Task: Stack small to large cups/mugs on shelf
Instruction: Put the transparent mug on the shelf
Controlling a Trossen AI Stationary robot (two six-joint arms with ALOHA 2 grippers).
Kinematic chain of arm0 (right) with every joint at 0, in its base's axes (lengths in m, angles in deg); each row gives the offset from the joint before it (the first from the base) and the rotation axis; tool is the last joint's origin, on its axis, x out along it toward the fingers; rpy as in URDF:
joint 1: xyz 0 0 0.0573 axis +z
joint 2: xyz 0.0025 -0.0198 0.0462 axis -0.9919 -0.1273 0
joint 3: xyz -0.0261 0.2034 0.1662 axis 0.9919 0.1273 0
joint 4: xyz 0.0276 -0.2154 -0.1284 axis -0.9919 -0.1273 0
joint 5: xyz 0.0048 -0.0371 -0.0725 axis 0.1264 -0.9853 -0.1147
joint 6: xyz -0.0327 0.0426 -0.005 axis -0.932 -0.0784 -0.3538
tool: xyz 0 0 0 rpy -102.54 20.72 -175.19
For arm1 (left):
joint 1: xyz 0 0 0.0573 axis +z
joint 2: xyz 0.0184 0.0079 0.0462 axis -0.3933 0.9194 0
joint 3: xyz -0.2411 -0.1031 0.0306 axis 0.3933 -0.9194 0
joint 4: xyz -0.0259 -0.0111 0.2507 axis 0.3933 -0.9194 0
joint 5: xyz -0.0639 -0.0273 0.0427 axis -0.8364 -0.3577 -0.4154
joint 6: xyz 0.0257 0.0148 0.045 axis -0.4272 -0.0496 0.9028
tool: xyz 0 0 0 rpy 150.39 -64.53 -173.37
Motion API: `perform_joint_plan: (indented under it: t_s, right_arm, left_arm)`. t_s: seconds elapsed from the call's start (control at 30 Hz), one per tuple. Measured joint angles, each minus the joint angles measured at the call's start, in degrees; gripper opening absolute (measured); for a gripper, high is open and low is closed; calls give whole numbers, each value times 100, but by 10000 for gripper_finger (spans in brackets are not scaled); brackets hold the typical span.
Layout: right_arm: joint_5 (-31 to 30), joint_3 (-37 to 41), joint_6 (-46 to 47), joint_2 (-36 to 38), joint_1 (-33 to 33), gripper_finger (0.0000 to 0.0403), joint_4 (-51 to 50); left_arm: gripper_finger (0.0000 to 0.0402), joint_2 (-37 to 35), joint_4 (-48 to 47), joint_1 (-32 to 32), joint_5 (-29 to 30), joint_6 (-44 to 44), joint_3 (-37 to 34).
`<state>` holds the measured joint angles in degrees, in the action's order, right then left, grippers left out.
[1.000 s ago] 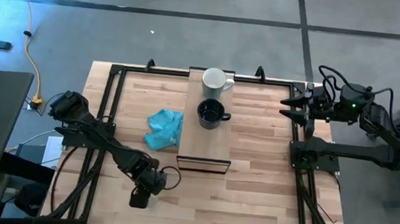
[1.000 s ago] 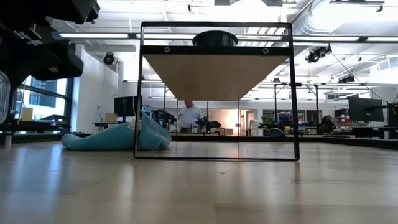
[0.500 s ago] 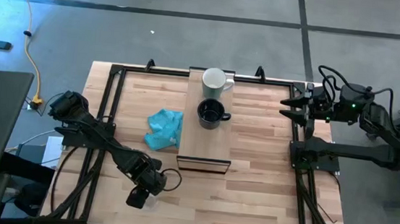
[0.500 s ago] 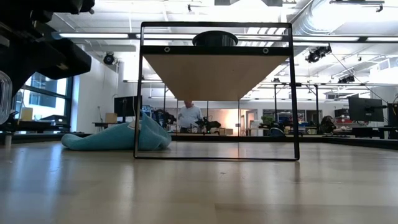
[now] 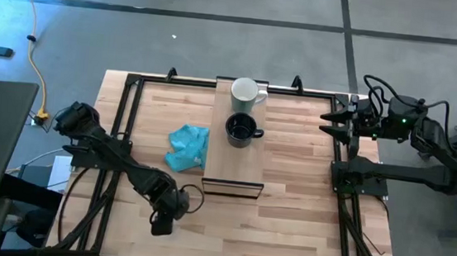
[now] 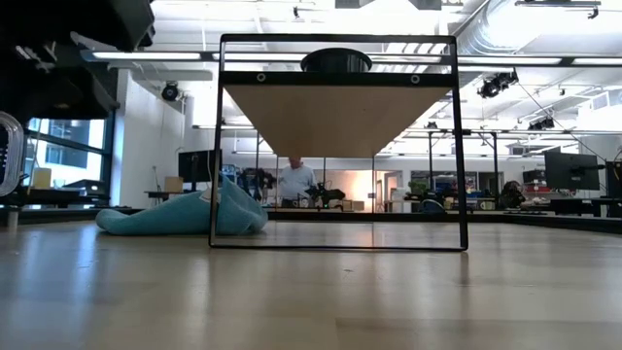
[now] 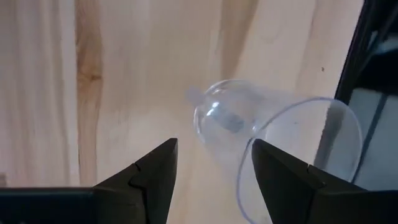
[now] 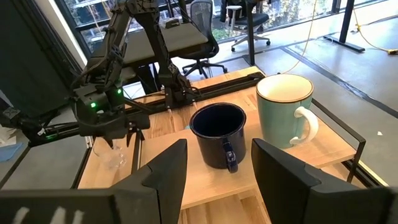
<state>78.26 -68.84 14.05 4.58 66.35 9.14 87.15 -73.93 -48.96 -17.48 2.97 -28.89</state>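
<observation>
**A:** High view: left tool sits low over the near-left part of the surface, well apart from the shelf. Right tool is parked at the far-right edge, waiting.

**B:** Left tool state?

**A:** Left wrist view shows its fingers spread, with the glass cup ahead of them, standing upright on the wood, rim toward the camera. One finger overlaps the rim in the picture; can't tell if it touches. Not clamped on it. In the low view the glass shows at the edge, under the dark arm.

**B:** Right tool?

**A:** Fingers apart, nothing between them. Looking across at the shelf from its side.

**B:** Mugs?

**A:** Both on the shelf, well ahead of the left tool. White mug at the far end, black mug just nearer than it, close but I can't tell if touching. Right wrist view has them side by side, black mug beside white mug, both upright, handles toward the right tool.

**B:** Anything else on the surface?

**A:** Teal cloth, bunched, just beside the shelf's left edge, between the left tool and the mugs. Low view: a person stands in the room behind.
</observation>
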Motion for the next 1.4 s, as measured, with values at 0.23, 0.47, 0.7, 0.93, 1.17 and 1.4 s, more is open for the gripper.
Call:
perform_joint_plan:
  t_s: [0.23, 0.47, 0.7, 0.93, 1.17, 1.4]
  right_arm:
    - [-2, 0, -99, 0, 0, 171, 0]
    - [0, 0, -151, 0, -2, 171, 0]
    - [0, 0, -152, 0, 0, 171, -85]
    - [0, 0, -153, 1, 0, 171, -186]
    - [0, 0, -259, 0, -1, 171, -210]
    - [0, 0, -357, 0, -2, 171, -210]
  left_arm:
    - [195, -118, -3, 0, -292, -1555, 2]
    - [195, -114, -7, -9, -410, -2830, 0]
    - [195, -112, -32, -13, -410, -3758, 0]
    - [195, -109, -174, -61, -403, -4509, -2]
    - [195, -105, -147, -334, -375, -5230, -2]
    - [195, -105, 4, -592, -254, -6001, -2]
